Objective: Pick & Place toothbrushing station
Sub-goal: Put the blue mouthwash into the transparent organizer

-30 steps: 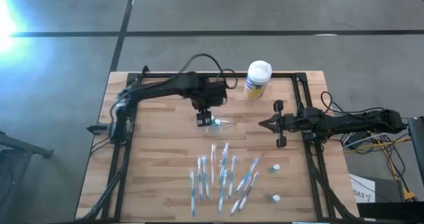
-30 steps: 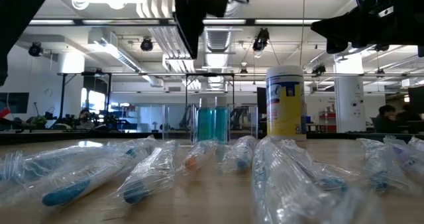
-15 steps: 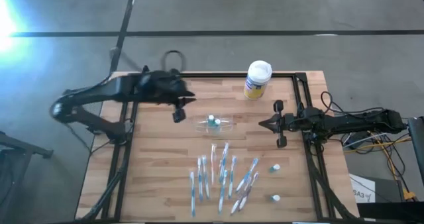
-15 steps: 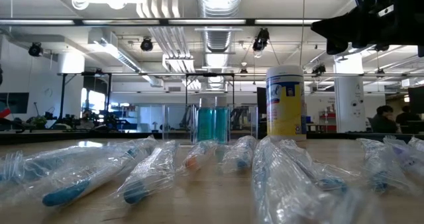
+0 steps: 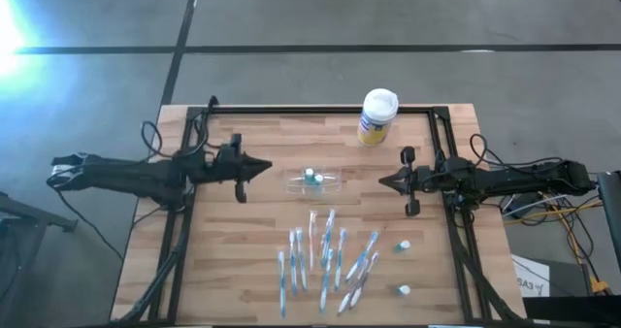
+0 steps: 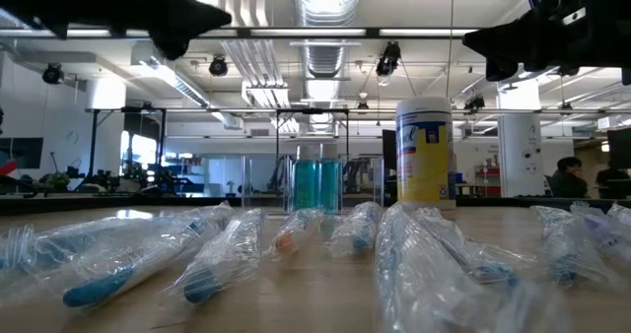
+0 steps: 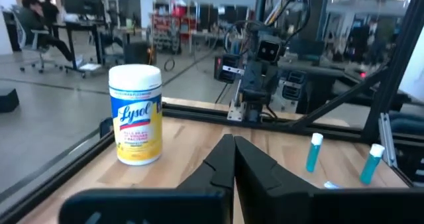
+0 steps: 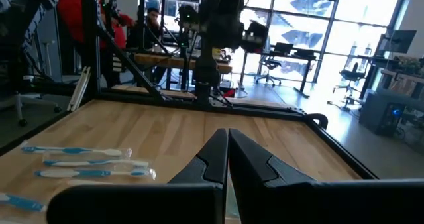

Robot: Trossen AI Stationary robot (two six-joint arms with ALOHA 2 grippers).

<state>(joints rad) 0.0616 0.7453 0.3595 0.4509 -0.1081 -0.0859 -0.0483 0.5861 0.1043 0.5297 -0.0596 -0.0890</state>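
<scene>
Grey concrete floor (image 5: 388, 13), ceiling ducts (image 6: 325, 52), bright windows (image 8: 311, 25)

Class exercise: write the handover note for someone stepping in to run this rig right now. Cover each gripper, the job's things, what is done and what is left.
Left gripper: shut, empty, at the table's left side.
Right gripper: shut, empty, at the right side.
Clear holder: mid-table between them, two small blue-green tubes standing in it.
Wrapped toothbrushes: loose in front of the holder. Yellow wipes canister at the back edge.
Done: holder set down.
Left: likely loading the toothbrushes.
</scene>
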